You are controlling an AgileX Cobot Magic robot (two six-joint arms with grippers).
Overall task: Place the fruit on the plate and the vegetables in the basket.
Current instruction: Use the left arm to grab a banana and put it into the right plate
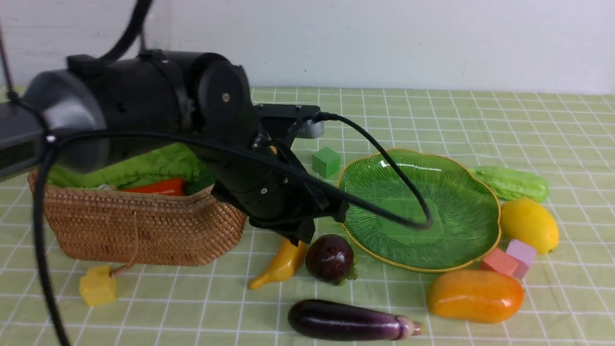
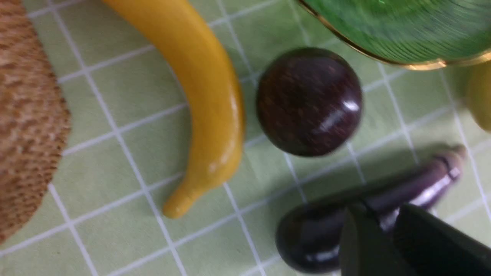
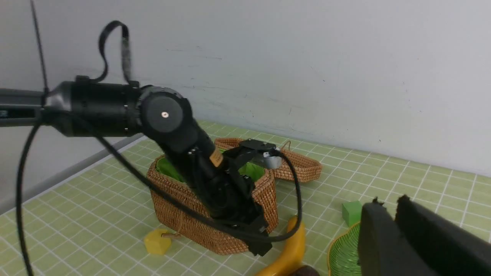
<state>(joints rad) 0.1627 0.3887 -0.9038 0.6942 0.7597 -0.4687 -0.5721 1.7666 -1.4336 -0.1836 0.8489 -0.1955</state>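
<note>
Front view: your left gripper (image 1: 299,236) sits low between basket (image 1: 144,226) and plate (image 1: 451,182), just above upper end of banana (image 1: 281,264). Left wrist view: its fingers (image 2: 364,245) nearly together, gripping nothing. Right wrist view: your right gripper (image 3: 387,205) raised above table, fingers likewise nearly together, empty. Carrot (image 1: 156,186) lies inside basket on green lining. Purple ball (image 1: 330,258) just beside banana. Aubergine (image 1: 350,321) nearest camera. Mango (image 1: 474,295), lemon (image 1: 528,225), gourd (image 1: 511,183) ring plate's right side, all on checked cloth (image 1: 552,125).
</note>
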